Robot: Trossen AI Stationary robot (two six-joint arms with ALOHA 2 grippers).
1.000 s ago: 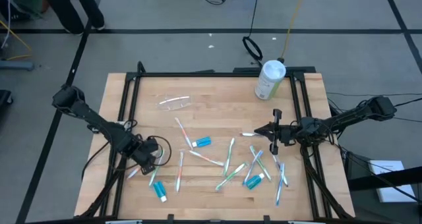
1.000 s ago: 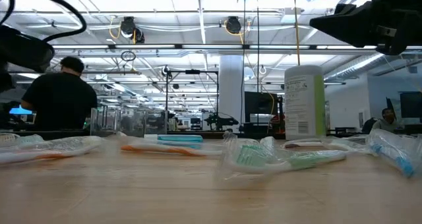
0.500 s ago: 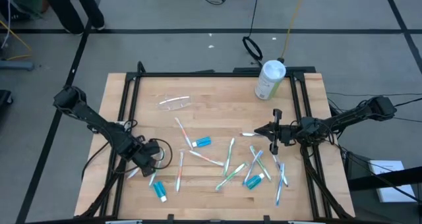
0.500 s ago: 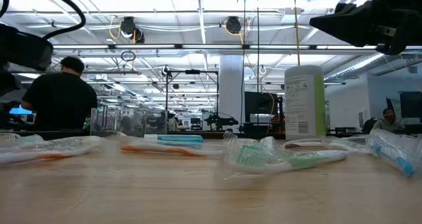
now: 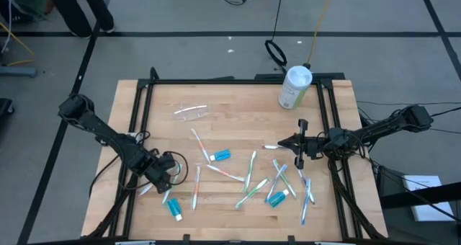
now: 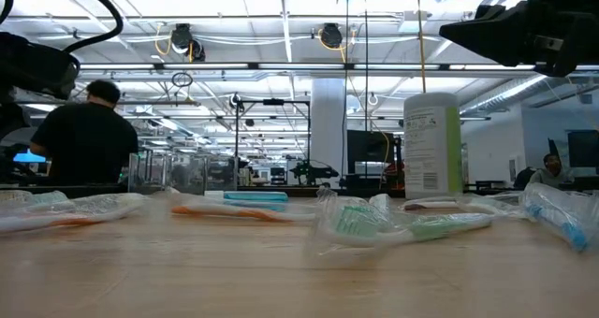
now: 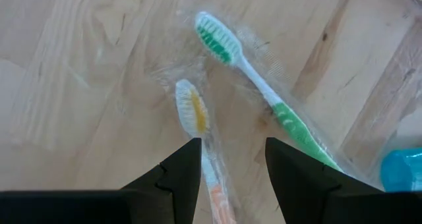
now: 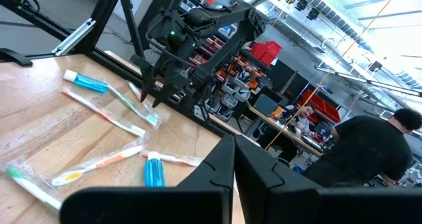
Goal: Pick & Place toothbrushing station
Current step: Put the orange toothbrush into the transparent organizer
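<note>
Left hand (image 7: 232,165) lower, open, straddling orange toothbrush (image 7: 195,118)

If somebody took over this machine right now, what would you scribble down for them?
Left gripper: fingers open, low over an orange-bristled toothbrush, a green one beside it.
Right gripper: fingers shut, empty, raised at the table's right side.
Clear divided holder stands upright, empty, at the far left.
Toothbrushes and blue toothpaste tubes lie scattered across the near half.
Done: nothing placed. Left: everything.
</note>
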